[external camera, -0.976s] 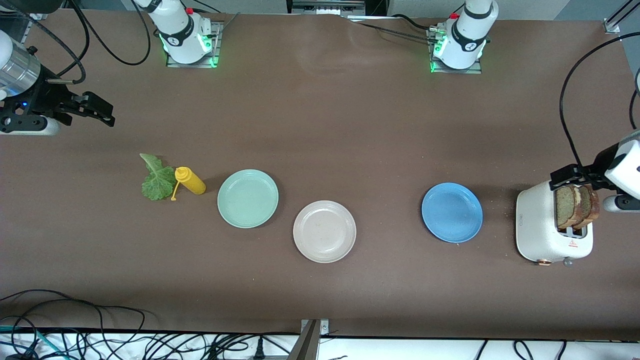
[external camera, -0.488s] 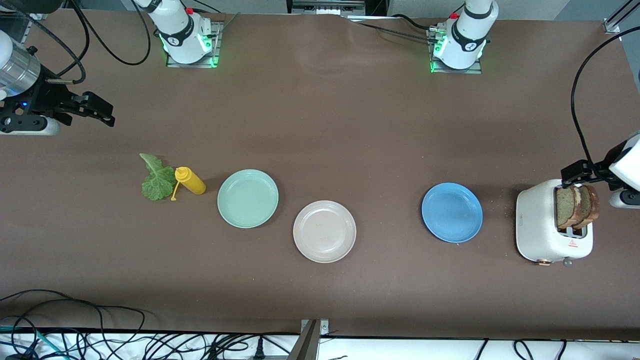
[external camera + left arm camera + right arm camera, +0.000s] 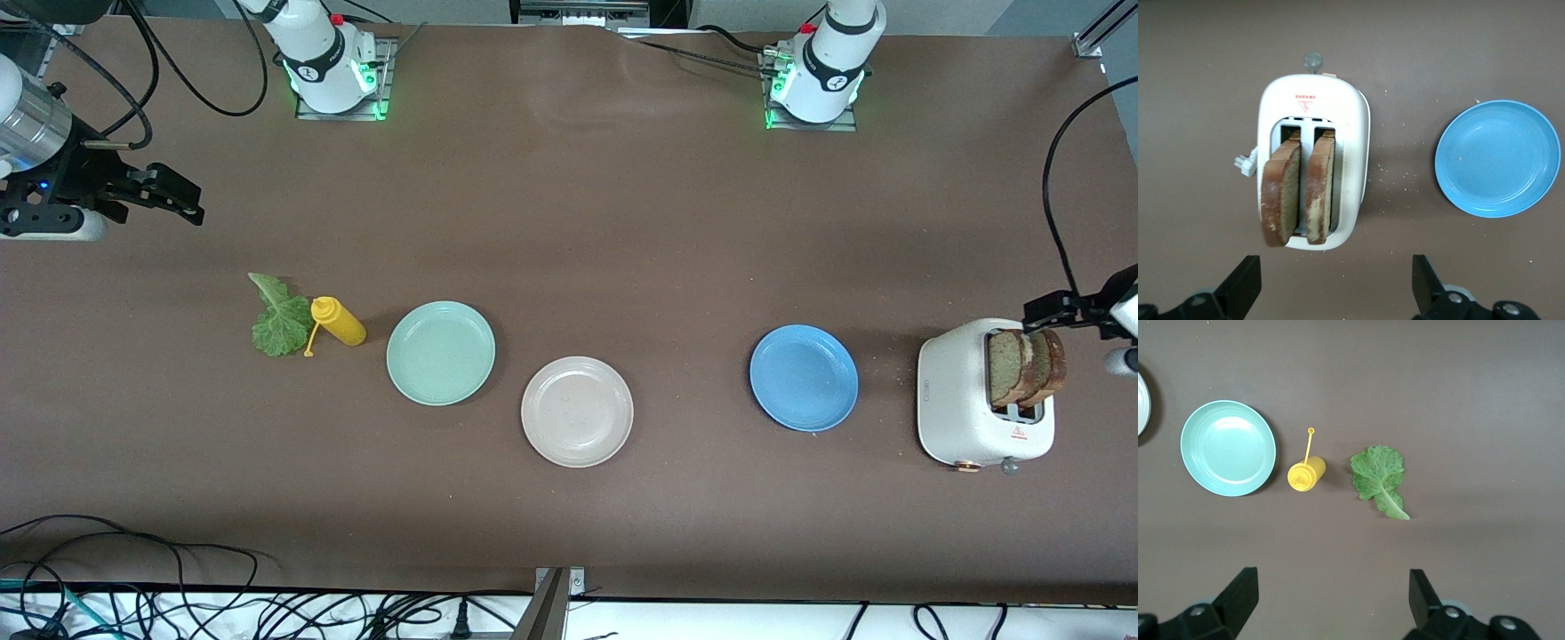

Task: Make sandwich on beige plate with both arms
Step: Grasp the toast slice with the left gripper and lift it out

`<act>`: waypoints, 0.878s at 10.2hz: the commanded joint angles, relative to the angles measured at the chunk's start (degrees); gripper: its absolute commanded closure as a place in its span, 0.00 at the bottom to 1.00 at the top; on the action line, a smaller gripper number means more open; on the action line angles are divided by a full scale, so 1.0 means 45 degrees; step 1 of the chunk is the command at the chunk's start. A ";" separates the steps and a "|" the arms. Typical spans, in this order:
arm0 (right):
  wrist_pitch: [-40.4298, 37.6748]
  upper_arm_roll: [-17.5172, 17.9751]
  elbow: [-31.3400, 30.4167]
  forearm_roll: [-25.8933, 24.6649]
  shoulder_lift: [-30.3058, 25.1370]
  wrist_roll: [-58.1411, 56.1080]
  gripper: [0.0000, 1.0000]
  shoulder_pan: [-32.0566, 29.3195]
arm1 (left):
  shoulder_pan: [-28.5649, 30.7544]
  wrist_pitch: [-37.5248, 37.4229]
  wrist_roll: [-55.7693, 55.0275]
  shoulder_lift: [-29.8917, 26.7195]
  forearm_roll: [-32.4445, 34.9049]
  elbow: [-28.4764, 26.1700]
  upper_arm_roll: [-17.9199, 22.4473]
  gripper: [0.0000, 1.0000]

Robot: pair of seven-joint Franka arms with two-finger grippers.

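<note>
The beige plate [image 3: 577,412] lies bare near the table's middle. Two brown-crusted bread slices [image 3: 1027,364] stand upright in the slots of a white toaster [image 3: 960,404] at the left arm's end; the left wrist view shows the slices [image 3: 1300,190] and toaster [image 3: 1353,127] too. A green lettuce leaf [image 3: 280,322] lies flat toward the right arm's end, also in the right wrist view [image 3: 1378,477]. My left gripper [image 3: 1033,313] hangs open and holds nothing, above the toaster [image 3: 1336,293]. My right gripper [image 3: 192,204] waits open and holds nothing over bare table [image 3: 1331,607].
A yellow squeeze bottle [image 3: 340,322] lies beside the lettuce, its cap hanging off. A mint-green plate [image 3: 441,353] sits between the bottle and the beige plate. A blue plate [image 3: 804,377] lies between the beige plate and the toaster. Cables run along the table's near edge.
My left gripper has drawn back a little toward the left arm's end of the table. The right arm, bread, plates and lettuce have stayed put.
</note>
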 commanded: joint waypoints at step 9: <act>-0.0005 -0.0032 0.0236 0.0003 0.0100 0.0038 0.00 0.0013 | 0.0063 0.1049 0.0337 0.1776 0.1282 0.0215 -0.0010 0.01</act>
